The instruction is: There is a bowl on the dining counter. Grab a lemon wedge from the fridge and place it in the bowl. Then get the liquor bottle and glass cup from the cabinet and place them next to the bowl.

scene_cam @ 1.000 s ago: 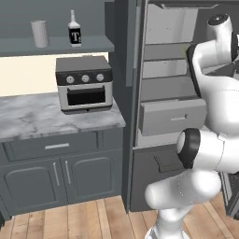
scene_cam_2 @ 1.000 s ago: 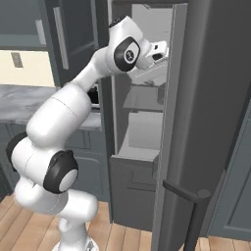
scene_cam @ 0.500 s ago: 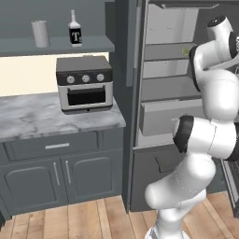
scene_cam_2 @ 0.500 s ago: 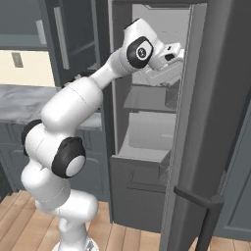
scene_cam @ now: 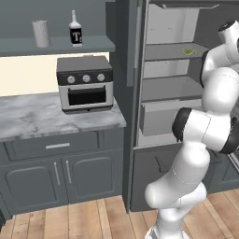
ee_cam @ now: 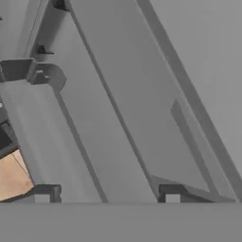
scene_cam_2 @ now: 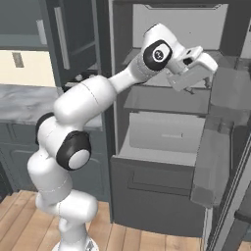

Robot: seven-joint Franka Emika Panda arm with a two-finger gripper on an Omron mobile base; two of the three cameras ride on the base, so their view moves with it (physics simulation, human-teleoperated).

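The lemon wedge (scene_cam: pixel 188 52) lies flat along a shelf of the open fridge (scene_cam: pixel 173 95). The gripper (scene_cam_2: pixel 208 77) has swung further right since a second ago; I cannot tell whether its fingers are spread or clenched.

Lemon wedge (scene_cam: pixel 188 52): a small green-yellow speck on an upper fridge (scene_cam: pixel 170 88) shelf; shape too small to make out, right end clear of the white arm.

Fridge: top and right side cut by the left base view's edge; lower interior blocked by the arm.

Gripper (scene_cam_2: pixel 205 66): fingertips in the right base view merge with grey shelving, gap unclear. In the hand view, only the tips' tops show.

Glass cup (scene_cam: pixel 40 33) and liquor bottle (scene_cam: pixel 75 30): label detail blurred.
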